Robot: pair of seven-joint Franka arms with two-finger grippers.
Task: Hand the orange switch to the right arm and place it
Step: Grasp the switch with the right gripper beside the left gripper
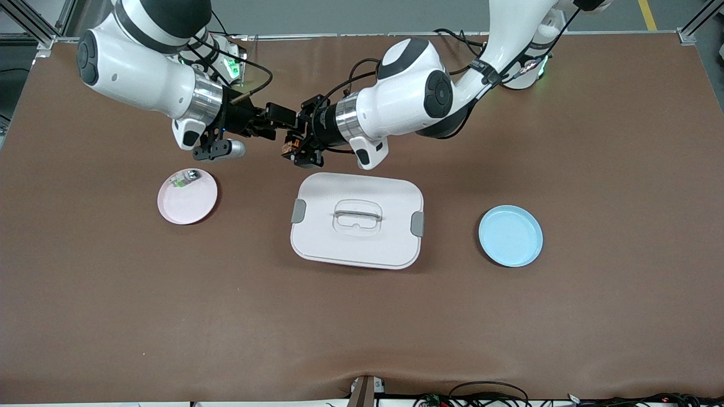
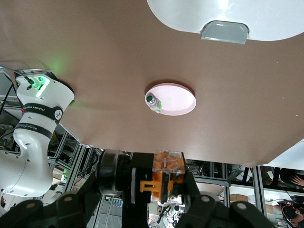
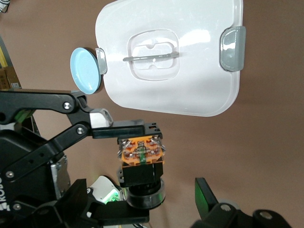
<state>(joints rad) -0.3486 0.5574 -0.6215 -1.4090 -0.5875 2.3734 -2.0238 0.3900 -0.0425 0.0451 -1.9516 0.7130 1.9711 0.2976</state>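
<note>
The orange switch hangs in the air, a small black body with an orange and clear face and a silver ring at its other end. My left gripper is shut on it, over bare table beside the white box's edge. My right gripper meets it head-on and stands open. In the right wrist view its fingers flank the switch's ringed end without touching it. In the left wrist view my left gripper shows the switch lying across its jaws.
A white lidded box sits mid-table. A pink plate holding a small clear-and-green part lies toward the right arm's end. A light blue plate lies toward the left arm's end.
</note>
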